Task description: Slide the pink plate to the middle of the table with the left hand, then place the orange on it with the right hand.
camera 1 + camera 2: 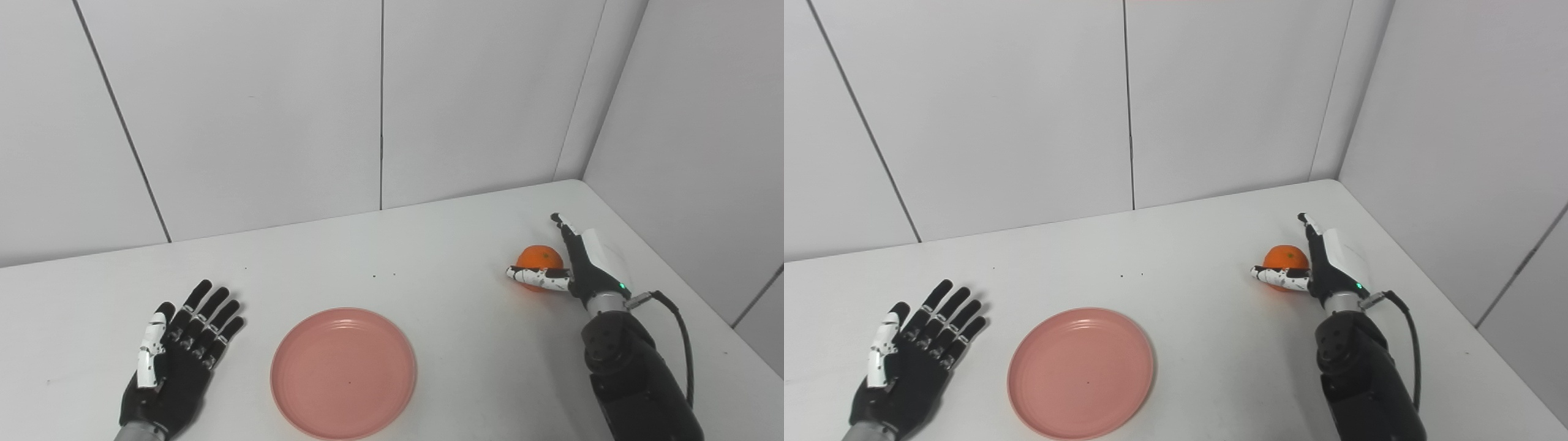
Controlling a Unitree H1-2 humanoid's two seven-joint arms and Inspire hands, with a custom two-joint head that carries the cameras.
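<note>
White table (429, 257) set in a corner of grey wall panels (257, 110); pink plate (343, 373) lay flat at the near middle of the table, nothing on it, a tiny dark speck near its centre; left hand (174, 361) rested palm-up on the table just left of the plate, not touching it, fingers (208, 306) straight and slightly spread, holding nothing, white thumb along the inner side; orange (538, 260) sat on the table far right, well apart from the plate, stem end up; right hand (579, 263) was at the orange, its white thumb (539, 278) lying across the near side of the fruit and touching it, the other fingers reaching up past its right side with a black tip (556, 217) showing beyond; fingers looked parted around the fruit rather than pressed closed, but whether the far fingers touched the orange I could not tell, the palm hid that side; orange appeared still down on the table; right forearm (637, 386) came up from the lower right corner, a black cable (680, 331) looping off the wrist; a few small dark specks on the table behind the plate.
</note>
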